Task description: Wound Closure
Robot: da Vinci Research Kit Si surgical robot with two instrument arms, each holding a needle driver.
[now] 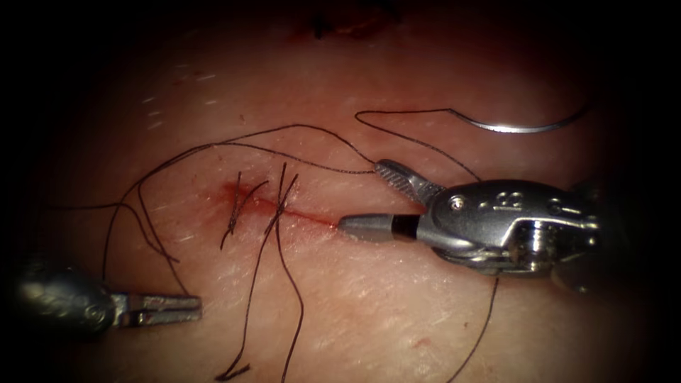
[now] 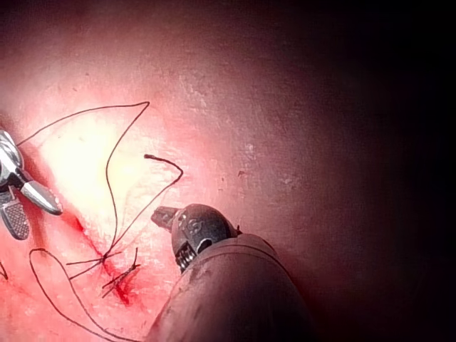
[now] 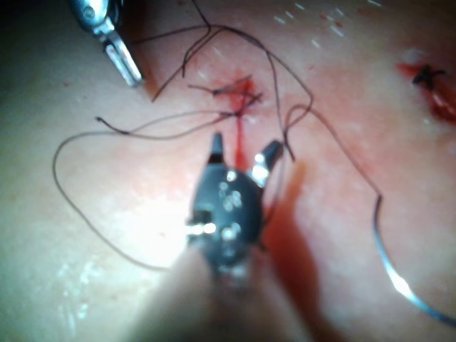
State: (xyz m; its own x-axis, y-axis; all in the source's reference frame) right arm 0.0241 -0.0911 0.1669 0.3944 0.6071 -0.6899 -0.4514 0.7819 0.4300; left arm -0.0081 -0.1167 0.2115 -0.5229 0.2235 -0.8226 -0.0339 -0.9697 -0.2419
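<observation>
The cut (image 1: pixel 298 215) is a short red line in the tissue (image 1: pixel 369 312), crossed by two knotted stitches (image 1: pixel 278 206) with long thread tails. My right tool (image 1: pixel 359 196) stands open at the cut's right end, its lower jaw tip just touching the tissue, and holds nothing. The right wrist view shows the same spread jaws of the right tool (image 3: pixel 244 149) over the cut (image 3: pixel 241 132). The curved needle (image 1: pixel 511 128) lies free on the tissue at the right, outside the tissue and held by neither tool. My left tool (image 1: pixel 186 309) is shut and empty, left of and below the cut.
Dark thread (image 1: pixel 298 128) runs from the needle in loose loops across the tissue and past the stitches. A second small wound (image 1: pixel 340 28) with a dark stitch lies at the far edge. In the left wrist view, a thread end (image 2: pixel 162 159) curls near the left tool (image 2: pixel 165 215).
</observation>
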